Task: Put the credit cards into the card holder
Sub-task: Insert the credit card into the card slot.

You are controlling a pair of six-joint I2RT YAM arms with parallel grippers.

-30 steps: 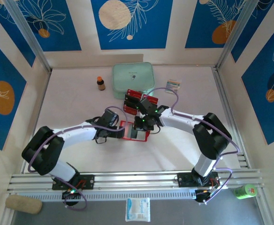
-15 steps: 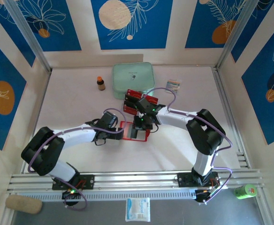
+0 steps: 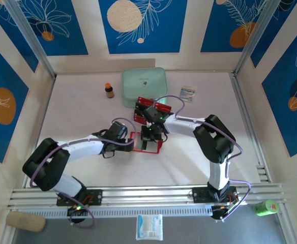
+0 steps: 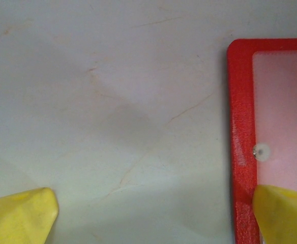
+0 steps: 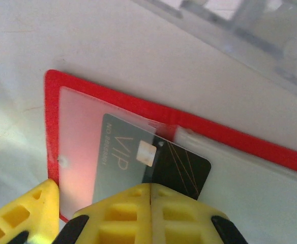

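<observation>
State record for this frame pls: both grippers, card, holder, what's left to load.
right gripper: shut on a dark VIP card
VIP card: partly slid into the clear pocket, one end out
card holder: open, lying flat
left gripper: open, one finger over the card holder's red edge
remaining cards: red pile just beyond the card holder, beside the mint-green case

The red card holder [image 5: 52, 132] lies open flat, a dark VIP card [image 5: 179, 165] half inside its clear pocket
</observation>
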